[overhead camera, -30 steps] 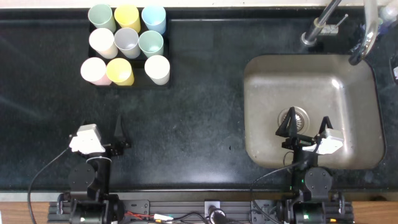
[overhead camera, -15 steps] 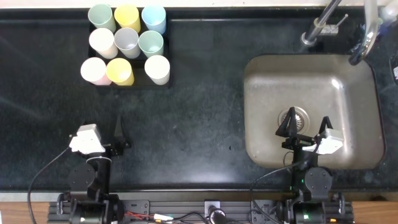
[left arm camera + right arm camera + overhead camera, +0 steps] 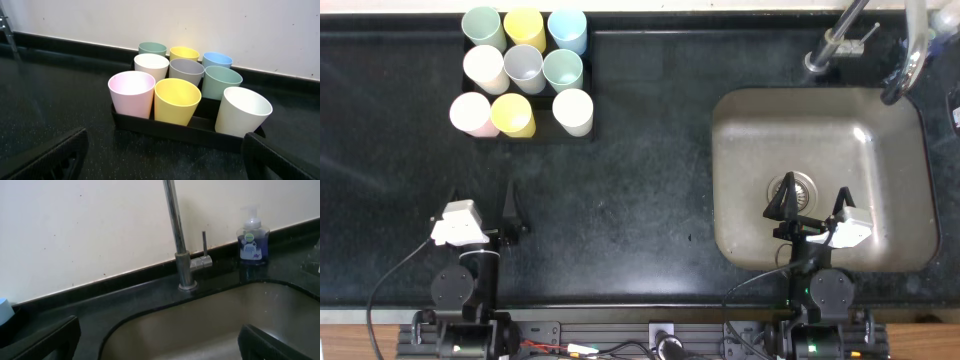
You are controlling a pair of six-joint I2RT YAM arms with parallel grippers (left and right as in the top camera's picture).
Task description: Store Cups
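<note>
Nine cups (image 3: 524,67) stand in a black tray (image 3: 592,125) at the far left of the dark counter (image 3: 640,200), close against the back wall. Every cup is upright on its base with the open mouth up, so each long axis runs straight up from the tray. They sit three by three, in rows that run along the wall. The back row is green, yellow and blue, the middle row white, grey and green, and the front row has a pink cup (image 3: 132,93), a yellow one and a white cup (image 3: 243,112). That white one, at the tray's front right corner, looks to lean a little outward. The left gripper (image 3: 480,207) is held well up near the front edge of the counter, well apart from the tray and facing it, with its fingers (image 3: 55,156) spread wide and nothing between them. The right gripper (image 3: 810,203) is over the steel sink (image 3: 740,120), near the drain (image 3: 798,186), its fingers (image 3: 42,340) also wide apart and holding nothing. Behind the sink rise a tap (image 3: 176,235) and a soap bottle (image 3: 253,242).
</note>
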